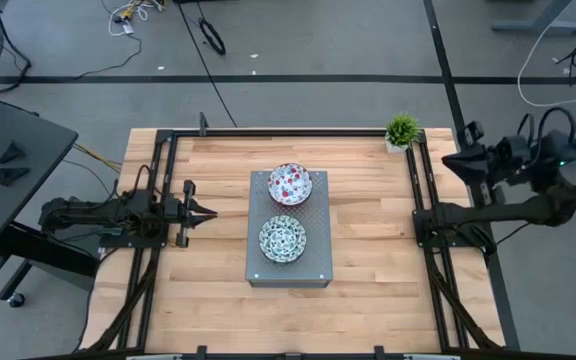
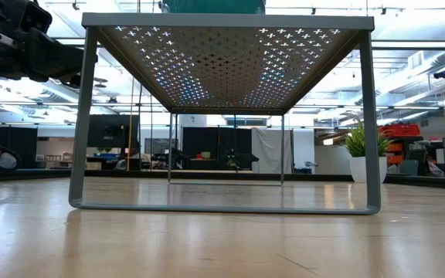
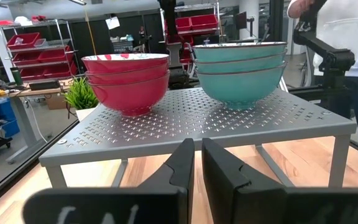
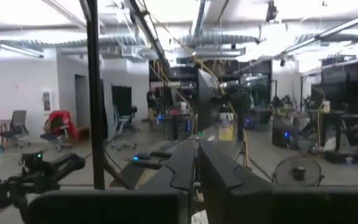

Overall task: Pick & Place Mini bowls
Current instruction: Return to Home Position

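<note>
— What sits mid-frame?
— The right gripper [image 4: 196,149], jaws drawn together, only a thin slit between them.
— And in the background?
— A room: ceiling pipes [image 4: 199,18], a dark post [image 4: 93,93], a floor fan [image 4: 298,172].

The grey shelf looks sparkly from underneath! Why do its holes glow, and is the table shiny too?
Low view: ceiling lights shine through the perforated shelf, so its holes glow, and the wooden table mirrors them as pale glare. High view: that table looks matt, without glare.
</note>
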`<state>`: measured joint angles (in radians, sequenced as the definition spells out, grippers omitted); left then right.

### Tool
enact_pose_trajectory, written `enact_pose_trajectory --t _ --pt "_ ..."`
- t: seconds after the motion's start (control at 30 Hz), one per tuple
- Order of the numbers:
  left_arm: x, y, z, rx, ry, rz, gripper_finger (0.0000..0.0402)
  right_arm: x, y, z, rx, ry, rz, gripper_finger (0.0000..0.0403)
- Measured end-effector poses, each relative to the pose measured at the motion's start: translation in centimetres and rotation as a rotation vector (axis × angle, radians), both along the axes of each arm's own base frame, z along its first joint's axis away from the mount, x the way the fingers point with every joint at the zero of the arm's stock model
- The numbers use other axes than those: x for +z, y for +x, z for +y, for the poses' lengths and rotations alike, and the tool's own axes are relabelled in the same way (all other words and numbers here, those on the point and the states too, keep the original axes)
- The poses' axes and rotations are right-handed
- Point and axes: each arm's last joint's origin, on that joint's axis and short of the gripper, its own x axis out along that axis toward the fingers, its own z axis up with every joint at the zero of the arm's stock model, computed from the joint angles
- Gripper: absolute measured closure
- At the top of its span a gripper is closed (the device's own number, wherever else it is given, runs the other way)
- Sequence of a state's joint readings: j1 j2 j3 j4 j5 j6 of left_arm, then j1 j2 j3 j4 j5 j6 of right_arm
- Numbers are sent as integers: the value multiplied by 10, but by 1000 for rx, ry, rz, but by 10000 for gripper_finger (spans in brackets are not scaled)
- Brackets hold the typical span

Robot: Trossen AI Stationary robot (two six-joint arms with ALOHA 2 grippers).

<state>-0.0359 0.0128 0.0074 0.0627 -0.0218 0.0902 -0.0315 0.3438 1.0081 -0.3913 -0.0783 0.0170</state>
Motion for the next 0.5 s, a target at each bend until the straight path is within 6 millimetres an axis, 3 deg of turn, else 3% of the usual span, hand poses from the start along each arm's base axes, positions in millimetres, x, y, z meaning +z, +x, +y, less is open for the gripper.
enact_pose_trajectory --t 0.3,0.5 --pt "0 0 0 0 0 1 365 -49 12 1 48 -60 -148 374" --pt "0 0 0 0 0 1 365 -92 32 1 66 -59 -76 374"
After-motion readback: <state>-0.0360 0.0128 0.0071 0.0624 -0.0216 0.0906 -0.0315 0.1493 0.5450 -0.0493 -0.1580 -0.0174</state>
